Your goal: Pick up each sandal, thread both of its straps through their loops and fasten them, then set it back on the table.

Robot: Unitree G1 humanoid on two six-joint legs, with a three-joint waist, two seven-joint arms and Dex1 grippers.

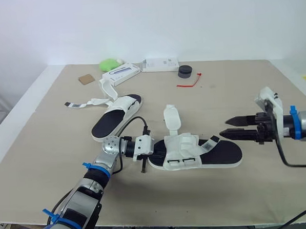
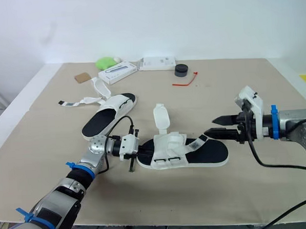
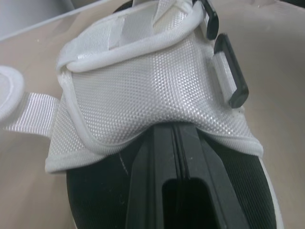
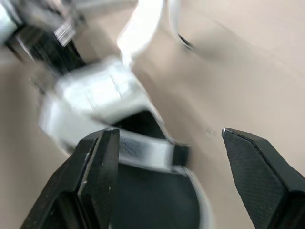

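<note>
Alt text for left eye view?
White-strapped black-soled sandal lies on the tan table between the left gripper at its toe end and the right gripper, jaws open, at its heel. A second matching sandal lies behind.

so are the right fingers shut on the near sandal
No, the right gripper has its fingers wide apart, with the heel end of the near sandal showing in the gap between them.
</note>
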